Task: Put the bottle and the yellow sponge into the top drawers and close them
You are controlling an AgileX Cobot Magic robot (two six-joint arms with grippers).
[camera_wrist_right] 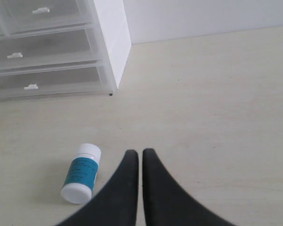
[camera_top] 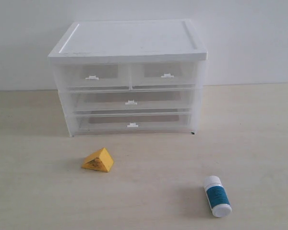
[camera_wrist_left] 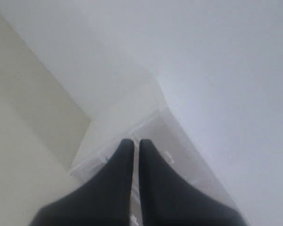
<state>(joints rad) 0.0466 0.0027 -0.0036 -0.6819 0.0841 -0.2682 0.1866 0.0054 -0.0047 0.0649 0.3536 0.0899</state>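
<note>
The white bottle (camera_top: 217, 196) with a teal label lies on its side at the front right of the table. The yellow sponge (camera_top: 98, 160), a wedge with dark specks, rests in front of the cabinet's left half. Both top drawers, left (camera_top: 97, 76) and right (camera_top: 164, 74), are pushed in. Neither gripper shows in the exterior view. My right gripper (camera_wrist_right: 139, 153) is shut and empty, hovering beside the bottle (camera_wrist_right: 82, 173), apart from it. My left gripper (camera_wrist_left: 133, 142) is shut with nothing in it, away from the cabinet (camera_wrist_left: 132, 132).
The white cabinet (camera_top: 129, 40) stands at the back centre against a pale wall, with two full-width drawers (camera_top: 130, 101) under the small ones. A light wooden table (camera_top: 254, 143) stretches around it.
</note>
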